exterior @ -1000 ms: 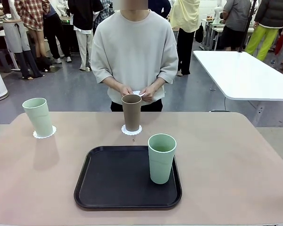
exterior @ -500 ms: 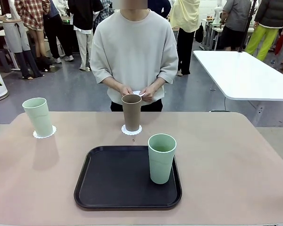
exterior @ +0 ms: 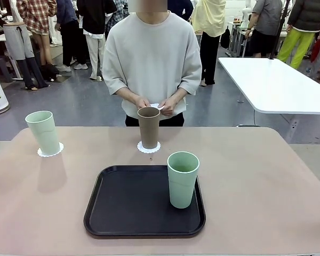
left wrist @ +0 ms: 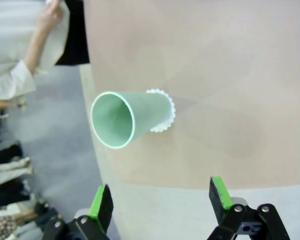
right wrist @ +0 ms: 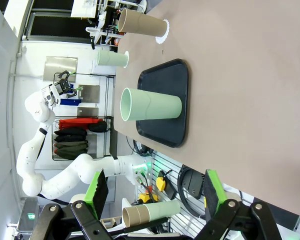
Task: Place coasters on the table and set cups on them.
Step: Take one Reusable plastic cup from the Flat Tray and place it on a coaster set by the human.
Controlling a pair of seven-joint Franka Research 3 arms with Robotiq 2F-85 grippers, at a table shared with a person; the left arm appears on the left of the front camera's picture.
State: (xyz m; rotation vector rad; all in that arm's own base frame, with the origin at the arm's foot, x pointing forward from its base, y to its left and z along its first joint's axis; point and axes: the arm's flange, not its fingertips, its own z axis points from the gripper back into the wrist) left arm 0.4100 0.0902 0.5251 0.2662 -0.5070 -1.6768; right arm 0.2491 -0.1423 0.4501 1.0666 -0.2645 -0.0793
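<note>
Left gripper moved sideways since a second ago | left gripper (left wrist: 160, 190) released, empty; pale green cup (left wrist: 132, 119) on coaster (left wrist: 167, 112) ahead, apart | right gripper (right wrist: 155, 177) released; second green cup (right wrist: 152, 105) on tray (right wrist: 165, 75) ahead, apart

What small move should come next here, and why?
Probably the person should lay the white coaster in their hands on the table: the brown cup and one green cup have coasters, the other green cup, on the black tray, has none.
</note>
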